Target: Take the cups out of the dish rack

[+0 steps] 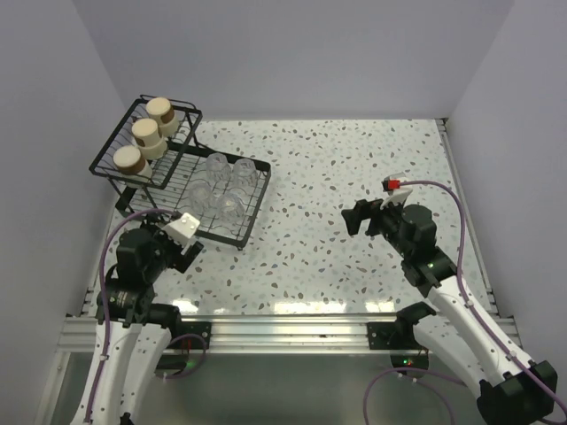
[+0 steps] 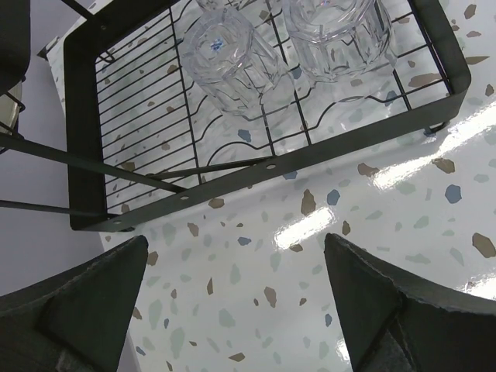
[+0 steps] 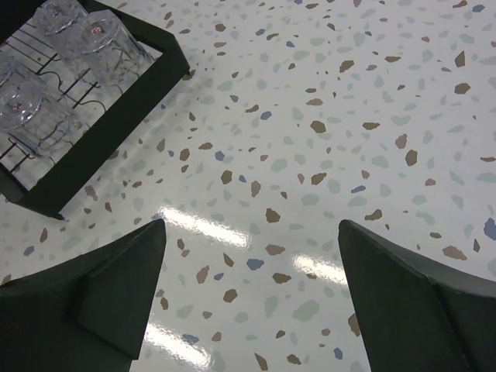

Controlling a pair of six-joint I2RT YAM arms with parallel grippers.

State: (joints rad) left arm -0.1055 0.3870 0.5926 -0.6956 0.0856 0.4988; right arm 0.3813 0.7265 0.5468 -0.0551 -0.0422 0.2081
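Speckled white surface (image 1: 354, 168), dish rack (image 1: 258, 199) at its far left corner: clear cups (image 1: 221, 186) on the low tier, cream cups (image 1: 146, 135) up top. Left claw (image 1: 182, 232) spread wide, just beside the rack's near edge, so it's nearer. Right claw (image 1: 359, 217) spread too, well apart.

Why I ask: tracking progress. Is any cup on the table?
No, in the dish rack the cream cups sit on the raised tier, the clear cups in the tray.
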